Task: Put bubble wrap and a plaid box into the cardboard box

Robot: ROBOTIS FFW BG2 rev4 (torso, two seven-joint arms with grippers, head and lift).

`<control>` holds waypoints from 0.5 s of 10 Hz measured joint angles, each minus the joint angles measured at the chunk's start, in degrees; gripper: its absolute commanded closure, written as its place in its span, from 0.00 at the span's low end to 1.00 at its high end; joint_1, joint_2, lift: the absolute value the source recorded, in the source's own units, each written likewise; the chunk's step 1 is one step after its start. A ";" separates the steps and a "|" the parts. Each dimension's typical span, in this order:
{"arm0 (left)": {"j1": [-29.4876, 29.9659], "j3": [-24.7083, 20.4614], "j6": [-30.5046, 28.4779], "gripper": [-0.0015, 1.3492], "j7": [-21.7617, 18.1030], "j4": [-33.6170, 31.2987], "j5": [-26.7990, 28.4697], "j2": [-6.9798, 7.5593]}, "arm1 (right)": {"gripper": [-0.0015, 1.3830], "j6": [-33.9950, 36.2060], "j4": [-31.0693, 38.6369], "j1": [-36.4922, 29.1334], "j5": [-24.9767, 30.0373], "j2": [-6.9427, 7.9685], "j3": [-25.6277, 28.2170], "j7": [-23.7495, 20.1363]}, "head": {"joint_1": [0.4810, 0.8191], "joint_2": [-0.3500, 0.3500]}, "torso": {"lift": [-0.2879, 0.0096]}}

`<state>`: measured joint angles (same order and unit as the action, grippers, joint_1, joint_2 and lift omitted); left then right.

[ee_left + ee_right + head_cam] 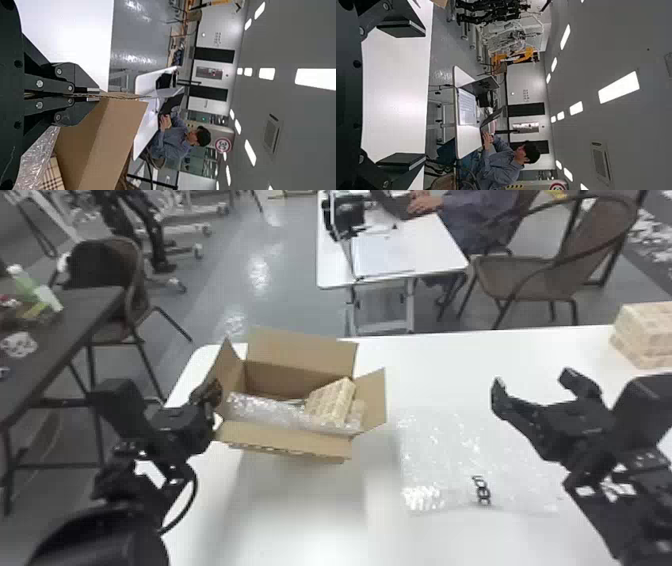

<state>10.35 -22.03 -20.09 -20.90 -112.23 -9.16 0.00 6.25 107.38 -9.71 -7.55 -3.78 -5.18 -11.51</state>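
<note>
My left gripper [212, 400] is at the left side of the open cardboard box [285, 442]. In the left wrist view the left gripper [95, 94] is shut on the edge of a cardboard flap [119, 118]. Inside the box lie bubble wrap [265, 410] and, tilted on it toward the right, the plaid box [332, 400]. Another bubble wrap sheet [450, 460] lies flat on the table right of the box. My right gripper [532, 382] stands open above the table, beyond that sheet's right part; in its wrist view the right gripper [421, 95] has nothing between its fingers.
The white table [300, 515] carries everything. Another plaid block [645, 335] sits at its far right edge. Behind stand a small white desk [435, 245] and chairs; a dark table [75, 325] is at the left.
</note>
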 measured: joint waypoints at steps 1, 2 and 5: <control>0.28 -0.25 0.69 0.90 2.85 1.90 -2.13 0.00 | 0.14 0.12 0.05 -0.03 0.05 0.00 0.00 0.00 | 0.63 0.84 | 0.60; 0.63 0.30 2.21 0.90 5.78 4.23 -5.58 0.00 | 0.14 0.40 0.10 -0.04 0.08 0.00 0.00 0.00 | 0.63 0.84 | 0.60; 2.77 6.37 14.62 0.90 19.78 11.23 -19.05 0.00 | 0.14 1.26 0.57 -0.04 0.33 -0.01 0.00 -0.31 | 0.63 0.84 | 0.60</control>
<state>13.12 -15.66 -5.47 -1.12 -101.00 -28.22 0.00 7.51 107.95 -9.75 -7.22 -3.78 -5.18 -11.83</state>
